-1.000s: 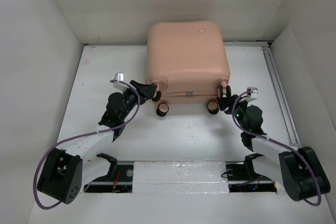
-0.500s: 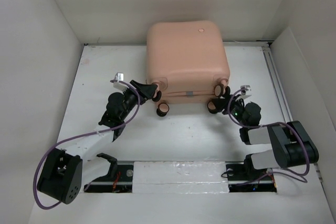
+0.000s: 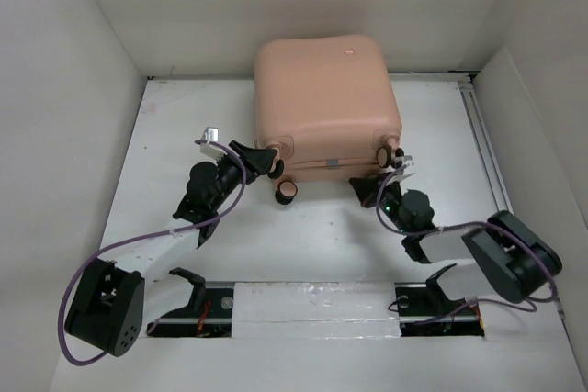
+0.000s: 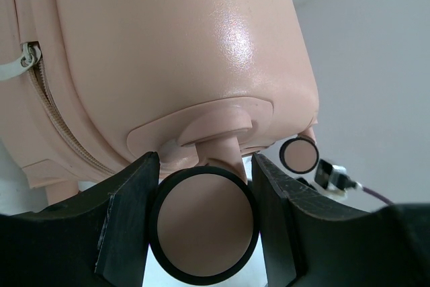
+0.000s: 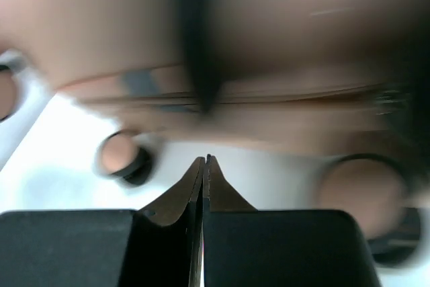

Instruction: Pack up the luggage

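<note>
The luggage (image 3: 326, 98), a closed pale peach-pink hard-shell suitcase, lies flat at the back middle of the white table. Its caster wheels point toward the arms. My left gripper (image 3: 269, 162) is at its near left corner. In the left wrist view the black fingers (image 4: 127, 213) press both sides of a pink-and-black caster wheel (image 4: 203, 223). My right gripper (image 3: 358, 188) sits low at the suitcase's near right edge, and its jaws (image 5: 205, 160) are shut with nothing between them. That view is blurred, with the shell (image 5: 269, 45) above and another wheel (image 5: 124, 156) to the left.
White walls enclose the table on the left, back and right. A metal rail (image 3: 482, 144) runs along the right side. A taped strip (image 3: 317, 300) lies between the arm bases. Attached wheels stick out at the front of the suitcase, and a zipper pull (image 4: 23, 58) hangs at its seam.
My right arm has folded and swung left, from the right-hand wheel to the suitcase's near edge. Its jaws have gone from open to shut. The left arm has not moved.
</note>
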